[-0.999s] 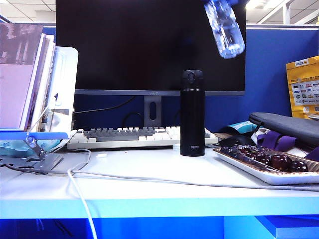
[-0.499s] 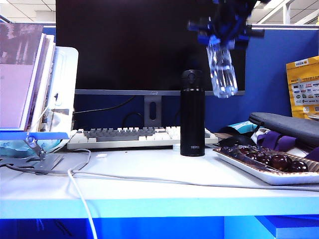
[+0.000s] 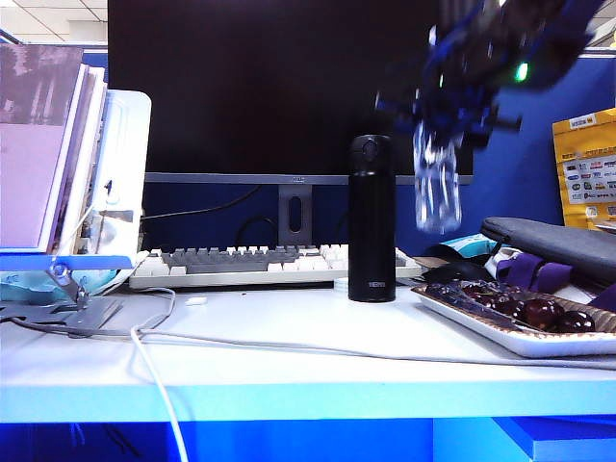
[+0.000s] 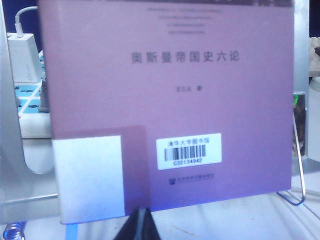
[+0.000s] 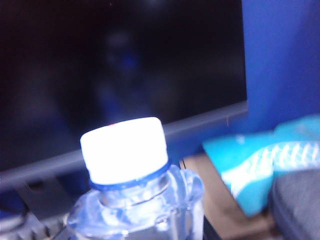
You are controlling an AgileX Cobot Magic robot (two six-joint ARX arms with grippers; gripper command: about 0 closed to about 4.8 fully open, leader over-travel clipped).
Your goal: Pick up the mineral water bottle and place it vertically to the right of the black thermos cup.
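Note:
The mineral water bottle [image 3: 436, 188], clear and bluish, hangs nearly upright in the air just right of the black thermos cup [image 3: 372, 219]. Its base is well above the desk. My right gripper [image 3: 448, 111] is shut on the bottle's upper body, blurred in the exterior view. The right wrist view shows the bottle's white cap [image 5: 124, 148] and shoulder up close. The thermos cup stands upright in front of the keyboard. My left gripper [image 4: 142, 225] is shut with nothing in it, right in front of a purple book [image 4: 165, 100].
A white keyboard [image 3: 269, 262] and a dark monitor [image 3: 289, 87] stand behind the thermos. A tray [image 3: 500, 339] of dark fruit and a grey pouch [image 3: 549, 241] lie to the right. Books on a stand [image 3: 58, 164] fill the left. Cables [image 3: 154, 337] cross the desk.
My right gripper has come down with the bottle, and the bottle has turned from tilted to almost upright beside the thermos. The left arm has not moved.

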